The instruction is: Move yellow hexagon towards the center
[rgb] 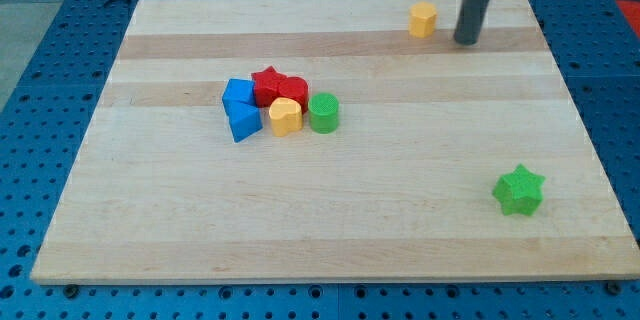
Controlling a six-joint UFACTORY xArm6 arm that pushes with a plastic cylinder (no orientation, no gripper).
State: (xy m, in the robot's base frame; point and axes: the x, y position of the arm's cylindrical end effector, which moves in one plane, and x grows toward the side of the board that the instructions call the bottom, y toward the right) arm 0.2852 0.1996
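The yellow hexagon (pixel 423 19) sits near the view's top right of the wooden board (pixel 330 220). My tip (pixel 466 40) rests on the board just to the right of the hexagon, a small gap apart from it. A cluster lies left of the board's middle: a blue block (pixel 238 94), a blue block (pixel 243 121), a red star (pixel 267 84), a red block (pixel 293 89), a yellow block (pixel 285 117) and a green cylinder (pixel 323 113).
A green star (pixel 519 190) lies alone near the view's right edge, low on the board. A blue pegboard surface (pixel 40 60) surrounds the board.
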